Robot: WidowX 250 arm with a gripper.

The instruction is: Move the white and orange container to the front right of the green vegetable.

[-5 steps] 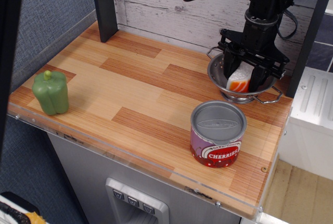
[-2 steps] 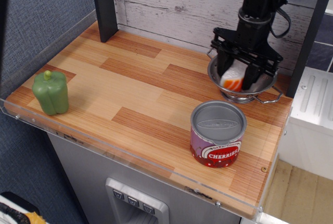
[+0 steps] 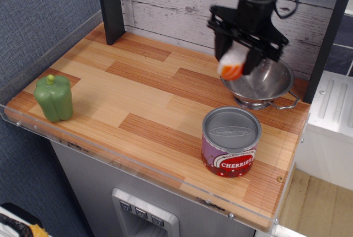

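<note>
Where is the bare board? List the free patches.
Free: the wide middle stretch between pepper and can, and the back strip by the post. Crowded: the right end, with bowl, can, and the gripper holding the container.

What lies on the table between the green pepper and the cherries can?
Only bare wooden tabletop separates the green pepper from the cherries can, in the single camera view.

pepper [image 3: 53,98] far left — can [image 3: 230,142] before bowl [image 3: 263,84], right.

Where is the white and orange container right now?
Held in the tool, the white and orange container hangs at back right, above the metal bowl's left rim.
</note>
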